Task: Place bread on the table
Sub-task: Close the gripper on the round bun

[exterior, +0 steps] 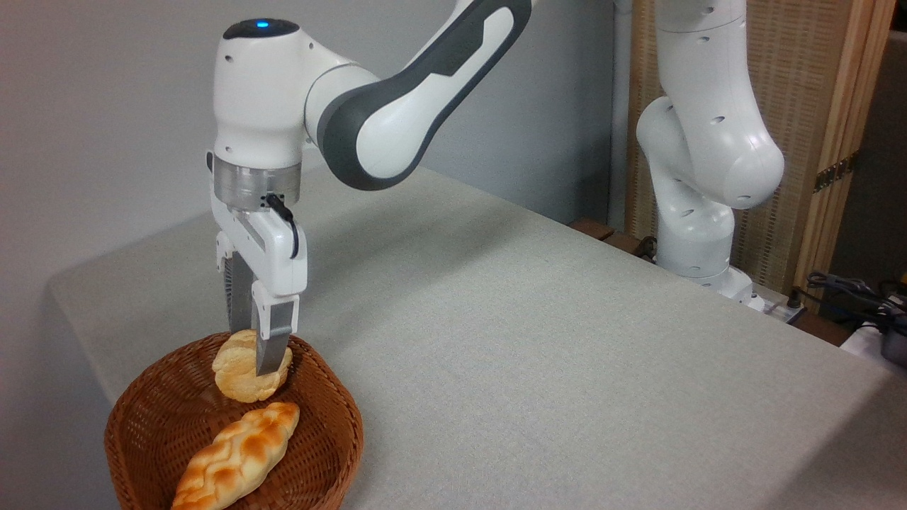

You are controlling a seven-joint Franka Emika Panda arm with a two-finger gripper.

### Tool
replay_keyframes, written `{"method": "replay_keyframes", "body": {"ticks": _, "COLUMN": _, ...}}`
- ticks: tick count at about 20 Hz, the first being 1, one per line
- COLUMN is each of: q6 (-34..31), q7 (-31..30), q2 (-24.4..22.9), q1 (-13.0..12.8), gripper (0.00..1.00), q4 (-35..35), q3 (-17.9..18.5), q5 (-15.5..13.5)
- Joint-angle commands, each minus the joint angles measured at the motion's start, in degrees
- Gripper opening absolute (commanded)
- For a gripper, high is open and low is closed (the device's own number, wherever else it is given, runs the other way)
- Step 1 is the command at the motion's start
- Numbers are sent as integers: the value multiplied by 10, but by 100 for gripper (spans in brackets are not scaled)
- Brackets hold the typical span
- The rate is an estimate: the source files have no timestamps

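The bread, a small lumpy pale-golden bun, lies at the back of a brown wicker basket on the table. My gripper points down at a slight tilt onto the bun and is open. One finger stands in front of the bun's right half. The other finger reaches down behind the bun, and its tip is hidden. The bun still rests in the basket.
A long braided orange-brown loaf lies in the front of the basket. The basket sits near the table's front left corner. The arm's white base stands at the table's far right edge, with cables beside it.
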Motion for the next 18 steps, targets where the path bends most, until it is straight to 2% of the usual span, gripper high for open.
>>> {"method": "replay_keyframes", "body": {"ticks": 1, "q6": 23, "q7": 20, "q2": 17, "q1": 7, "gripper": 100, "q4": 1, "q3": 6, "q5": 0}}
{"method": "replay_keyframes", "body": {"ticks": 4, "q6": 27, "q7": 23, "q2": 25, "q1": 9, "gripper": 100, "q4": 2, "q3": 6, "q5": 0}}
{"method": "replay_keyframes", "body": {"ticks": 5, "q6": 31, "q7": 23, "q2": 27, "q1": 10, "gripper": 94, "q4": 2, "q3": 6, "q5": 0}}
{"method": "replay_keyframes", "body": {"ticks": 8, "q6": 32, "q7": 23, "q2": 28, "q1": 15, "gripper": 55, "q4": 4, "q3": 6, "q5": -1}}
{"method": "replay_keyframes", "body": {"ticks": 9, "q6": 32, "q7": 24, "q2": 27, "q1": 17, "gripper": 45, "q4": 4, "q3": 6, "q5": -2}}
{"method": "replay_keyframes", "body": {"ticks": 10, "q6": 32, "q7": 24, "q2": 27, "q1": 17, "gripper": 37, "q4": 4, "q3": 6, "q5": -2}}
{"method": "replay_keyframes", "body": {"ticks": 12, "q6": 32, "q7": 24, "q2": 27, "q1": 17, "gripper": 27, "q4": 4, "q3": 6, "q5": -1}}
{"method": "replay_keyframes", "body": {"ticks": 18, "q6": 31, "q7": 25, "q2": 23, "q1": 17, "gripper": 26, "q4": 4, "q3": 6, "q5": -1}}
